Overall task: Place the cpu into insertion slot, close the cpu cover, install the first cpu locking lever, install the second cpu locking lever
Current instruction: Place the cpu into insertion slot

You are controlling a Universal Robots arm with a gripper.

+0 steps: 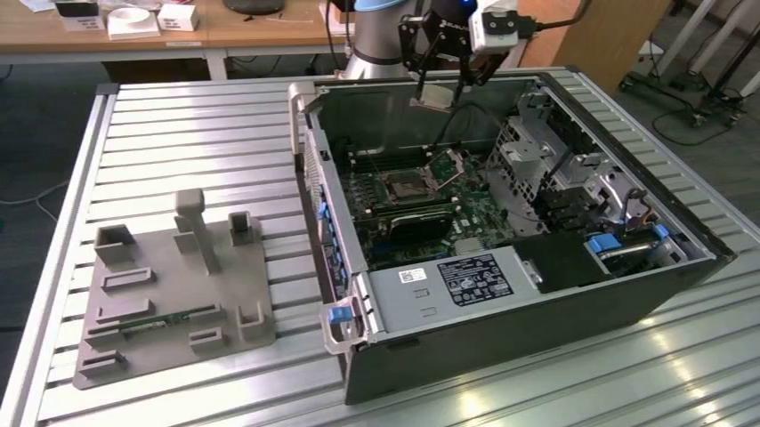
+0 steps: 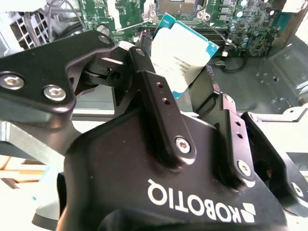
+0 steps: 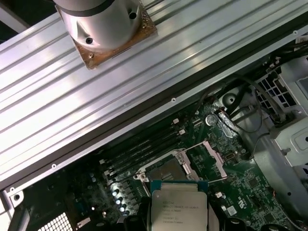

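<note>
On the exterior view's left, a grey fixture (image 1: 142, 258) with upright posts and shallow pockets lies on the slatted metal counter (image 1: 178, 116). Just beside it towards the exterior view's right, an open computer case (image 1: 475, 347) lies on its side on the same counter, the green board (image 1: 475, 213) facing up inside. Near the middle of that board sits the slot (image 1: 404, 189), a dark square with a silvery rim; the first wrist view shows it (image 3: 166, 169) uncovered, with long black memory slots (image 3: 139, 154) next to it. The cover (image 1: 457, 160) stands tilted up on the slot's right edge in the exterior view, and in the first wrist view its frame (image 3: 215, 160) is swung clear of the slot. At the far wall of the case, beyond the slot, the tool (image 1: 440, 89) hangs from the arm (image 1: 380, 36) and pinches the cpu (image 1: 433, 96), which is in the air and well apart from the slot. In the second wrist view the black fingers (image 2: 161, 106) press on opposite edges of the cpu (image 2: 180, 50), its silvery top facing the camera and the slot (image 2: 180, 6) beyond it. In the first wrist view the cpu (image 3: 179, 209) sits just on the near side of the slot. Further right in the exterior view, a metal drive cage (image 1: 558, 169) fills that side of the case.
</note>
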